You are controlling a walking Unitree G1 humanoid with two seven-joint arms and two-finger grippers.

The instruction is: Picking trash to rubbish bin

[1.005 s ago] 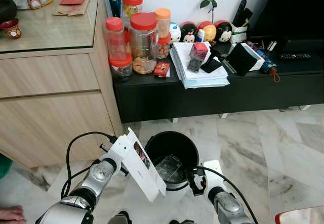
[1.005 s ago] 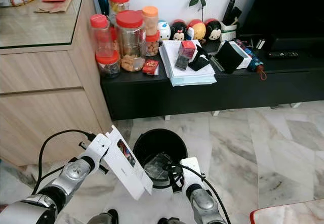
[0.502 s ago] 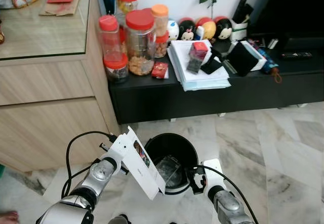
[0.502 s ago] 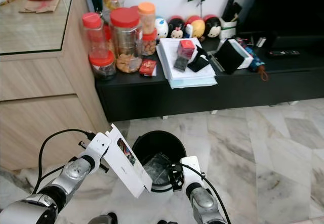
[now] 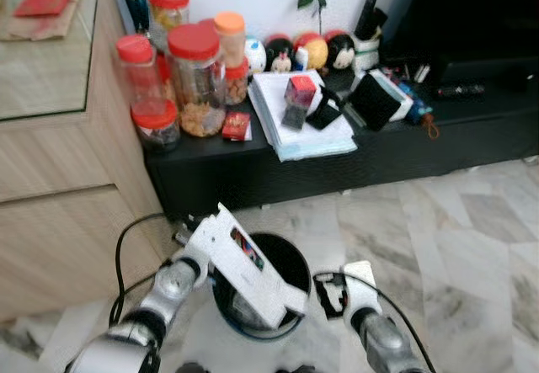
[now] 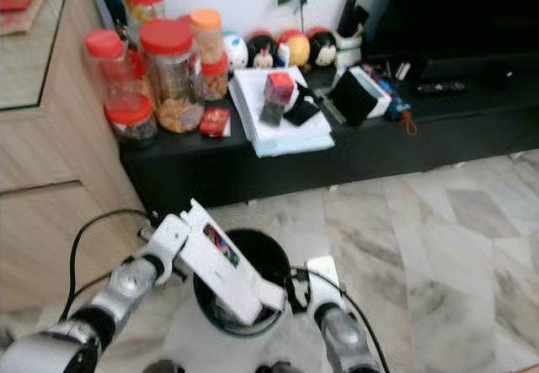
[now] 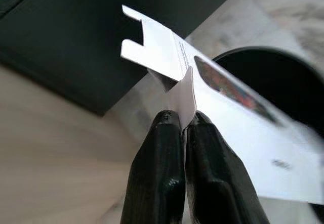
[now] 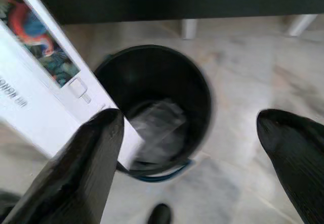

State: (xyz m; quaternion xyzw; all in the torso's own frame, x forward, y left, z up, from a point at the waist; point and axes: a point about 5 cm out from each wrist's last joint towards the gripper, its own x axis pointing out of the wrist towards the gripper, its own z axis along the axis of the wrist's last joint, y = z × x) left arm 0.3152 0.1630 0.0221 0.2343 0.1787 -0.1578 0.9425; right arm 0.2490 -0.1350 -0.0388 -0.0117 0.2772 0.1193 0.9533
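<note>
The left gripper (image 7: 183,128), jaws closed on the white box (image 5: 253,263), has swung it over the bin (image 5: 290,259); release is near. The right gripper (image 8: 195,148), just right of the bin, has its jaws wide open.

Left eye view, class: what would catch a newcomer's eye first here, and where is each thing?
First, the long white box that the left gripper pinches by a flap, slanting across the mouth of the black rubbish bin on the marble floor. The right gripper hangs open beside the bin. Behind, red-lidded jars crowd the left end of the black cabinet.
</note>
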